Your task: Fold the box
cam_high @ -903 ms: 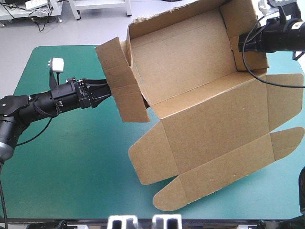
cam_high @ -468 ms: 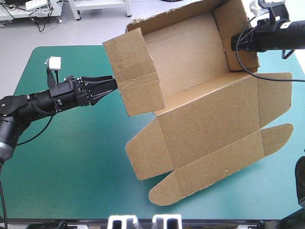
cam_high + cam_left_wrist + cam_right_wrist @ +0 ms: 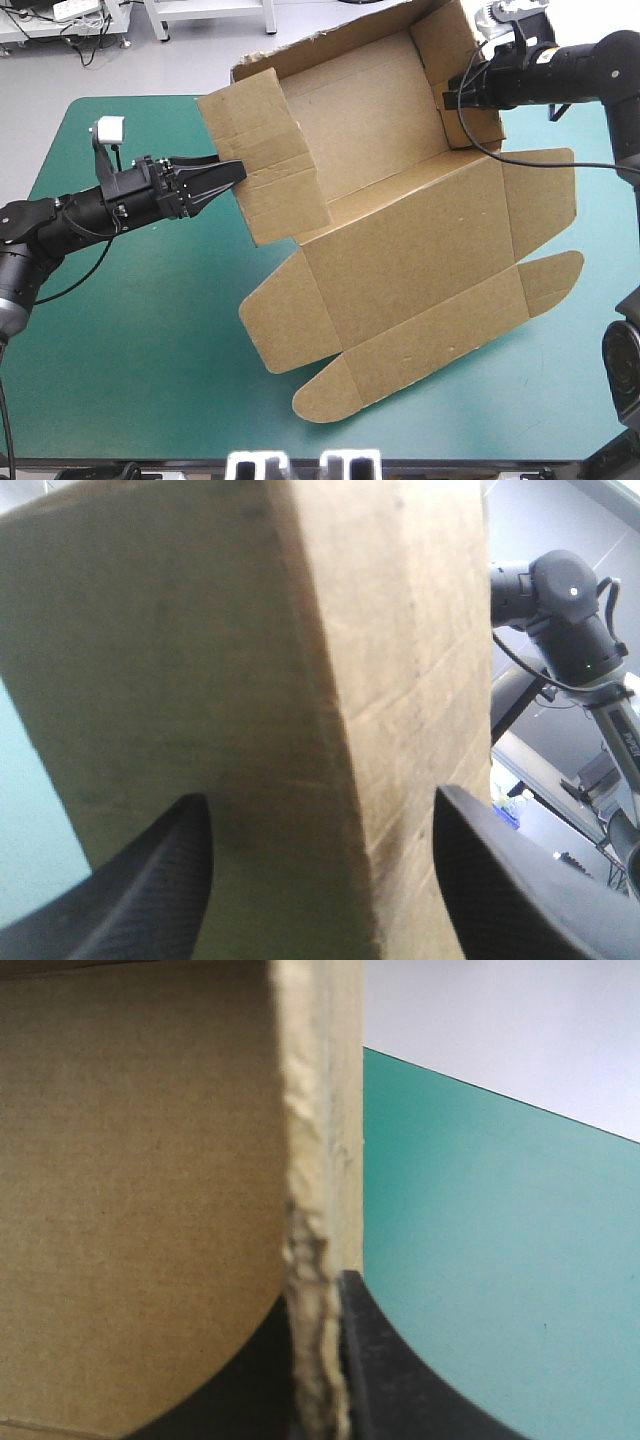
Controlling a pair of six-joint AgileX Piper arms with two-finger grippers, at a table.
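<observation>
Two grippers met the box (image 3: 400,250) in the high view. It sat over the middle and right of the teal-green cover (image 3: 130,340), tipped up with its walls raised and its lid (image 3: 430,290) spread open toward the table's near edge. The left gripper (image 3: 232,172) reached in at the outer face of the raised left end wall (image 3: 262,150). The right gripper (image 3: 452,95) was at the right end wall (image 3: 450,40), near the table's far edge.

From the left wrist view, the left gripper (image 3: 322,795) stood wide apart, one black finger (image 3: 140,900) on each side of a creased brown panel of the box that filled the space ahead. Whether the fingers touched the board could not be told.

From the right wrist view, the right gripper (image 3: 318,1305) was pinched almost together on the ragged edge of a box wall, the board clamped between its fingers, with the teal-green cover just beside it.
</observation>
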